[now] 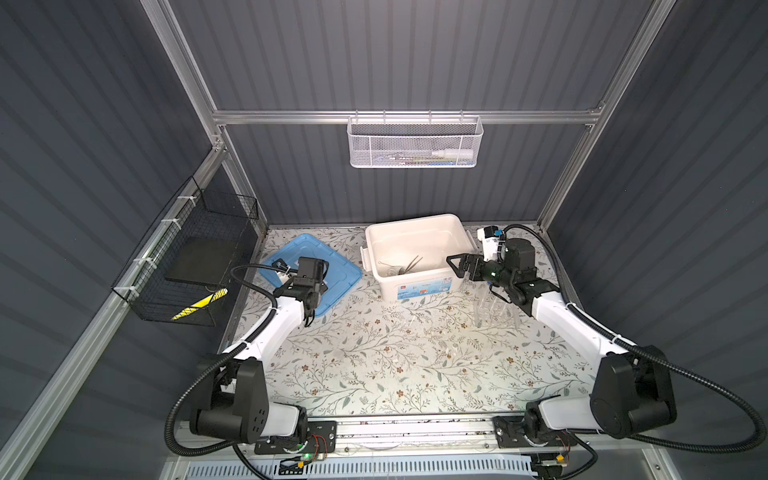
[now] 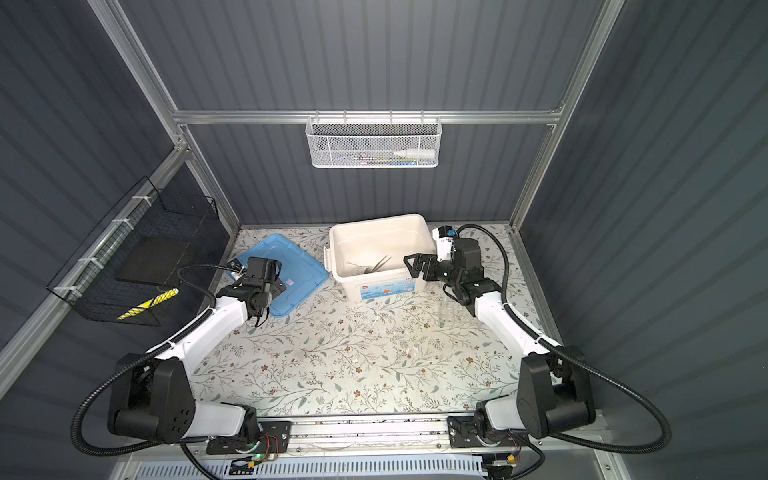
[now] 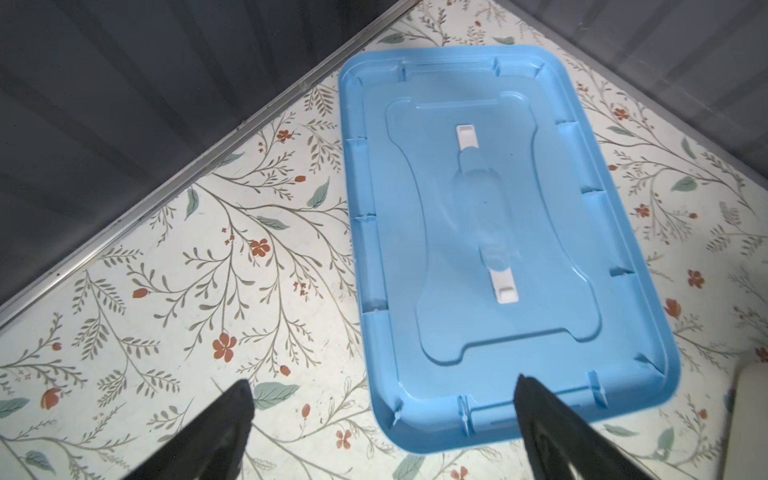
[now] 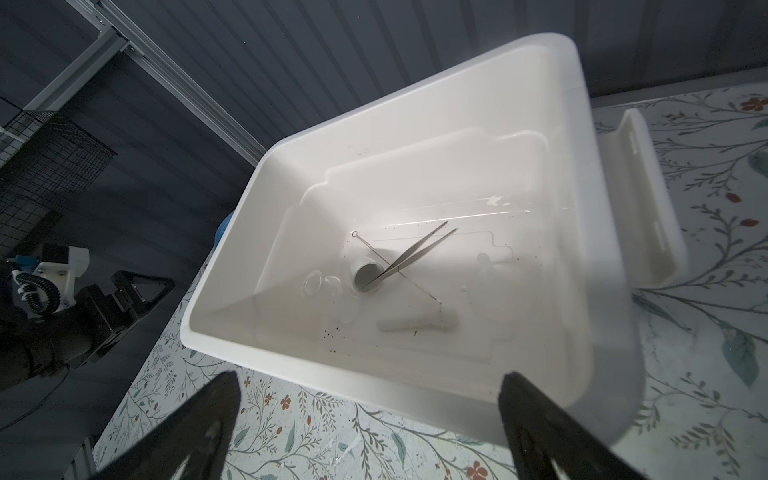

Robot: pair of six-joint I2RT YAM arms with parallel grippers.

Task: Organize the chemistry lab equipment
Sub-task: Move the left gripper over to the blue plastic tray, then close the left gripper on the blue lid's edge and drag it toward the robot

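Note:
The cream box [image 1: 432, 232] stands open at the back of the floral table. On its floor lie the metal tweezers [image 4: 419, 253] [image 1: 411, 264], resting across a small white mortar [image 4: 368, 276] tipped on its side. Beside them are the white pestle [image 4: 415, 322], a small clear glass dish [image 4: 318, 284] and a thin wire tool [image 4: 374, 253]. A clear tube rack [image 1: 492, 309] [image 2: 451, 309] stands right of the box, partly behind my right arm. My right gripper [image 1: 455, 266] [image 2: 411, 266] [image 4: 369, 378] hangs open and empty at the box's right wall. My left gripper [image 3: 382, 384] [image 1: 318, 289] is open and empty above the blue lid [image 3: 498, 232] [image 1: 336, 270].
A black wire basket [image 1: 187, 257] hangs on the left wall. A white mesh basket [image 1: 415, 143] hangs on the back rail. The box's side latch [image 4: 640, 199] sticks out. Grey walls close in the table on three sides.

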